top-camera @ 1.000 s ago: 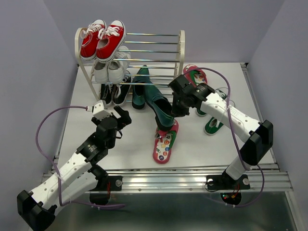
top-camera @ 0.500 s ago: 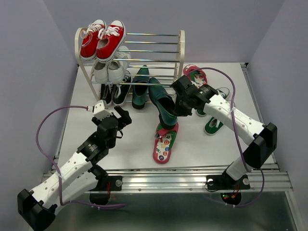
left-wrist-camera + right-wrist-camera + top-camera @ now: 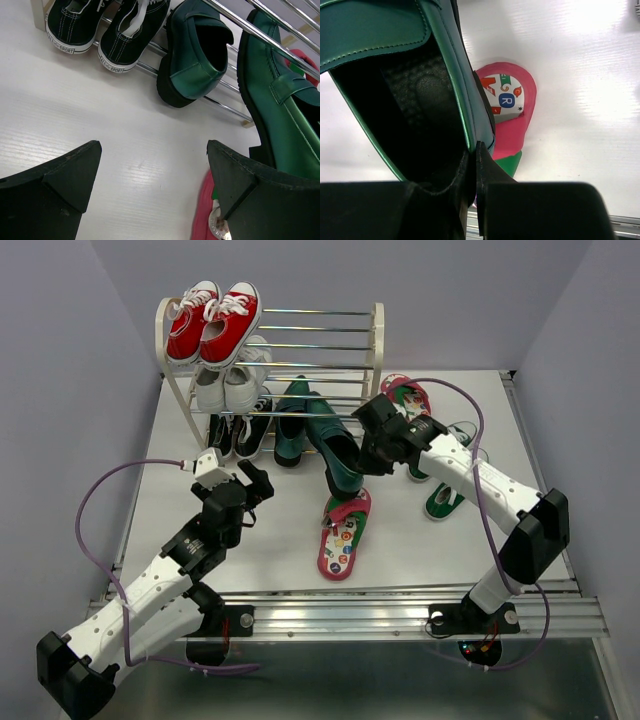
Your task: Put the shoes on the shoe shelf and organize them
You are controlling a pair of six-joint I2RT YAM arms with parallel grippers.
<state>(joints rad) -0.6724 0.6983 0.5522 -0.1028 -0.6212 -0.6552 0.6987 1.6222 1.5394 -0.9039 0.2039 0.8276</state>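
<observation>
**A:** The right fingers [image 3: 490, 172] are clamped on the side wall of a dark green loafer [image 3: 380, 30] near its heel, one inside the shoe and one outside. The left fingers [image 3: 55, 185] are wide apart with nothing between them, well above the worktop [image 3: 430, 540], left of centre in the top view.

**B:** Where is that loafer relative to the shoe shelf [image 3: 377, 340]?

**A:** It is at mid-frame in the top view. Its toe points up toward the bottom tier and its heel is above a pink flip-flop [image 3: 340, 535]. I cannot tell whether the toe touches the rods yet. The partner loafer [image 3: 290, 425] sits on the bottom tier, just right of the black sneakers [image 3: 240, 430].

**B:** So the step is to seat it beside its mate?

**A:** I think so. The space to the right of the partner looks free. I would bring the toe in low under the middle tier's front rod, level the sole with the bottom rods, and line the shoe up parallel to its mate.

**B:** What could go wrong?

**A:** The grip is on one thin wall near the heel, so the shoe may swing, and slow travel would help. The seated loafer should not be nudged off the rods. The fingers should part only once the sole rests across the rods.

**B:** What is left after that?

**A:** One flip-flop lies on the worktop at the middle front; the other and the green sneakers [image 3: 445, 498] lie at the right, partly hidden by the right arm.
</observation>
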